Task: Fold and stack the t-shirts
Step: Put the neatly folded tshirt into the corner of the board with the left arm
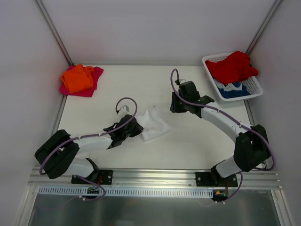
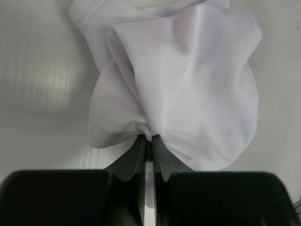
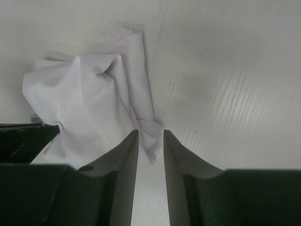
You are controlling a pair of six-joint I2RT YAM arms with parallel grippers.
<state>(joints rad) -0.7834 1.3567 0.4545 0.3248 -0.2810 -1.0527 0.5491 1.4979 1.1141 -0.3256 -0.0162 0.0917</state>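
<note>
A crumpled white t-shirt (image 1: 154,123) lies mid-table. My left gripper (image 1: 137,130) is at its near-left edge. In the left wrist view the jaws (image 2: 148,137) are shut on a pinched fold of the white t-shirt (image 2: 188,84), which bunches out beyond them. My right gripper (image 1: 174,106) is just right of the cloth, well above the table. In the right wrist view it stands open (image 3: 151,133), with the white t-shirt (image 3: 89,103) lying below and beyond the fingertips, nothing between them.
An orange t-shirt (image 1: 77,77) lies on a magenta-pink one (image 1: 94,84) at the back left. A white mesh basket (image 1: 257,87) at the back right holds a red t-shirt (image 1: 233,66) and a blue-and-white one (image 1: 233,89). Walls close the back and sides.
</note>
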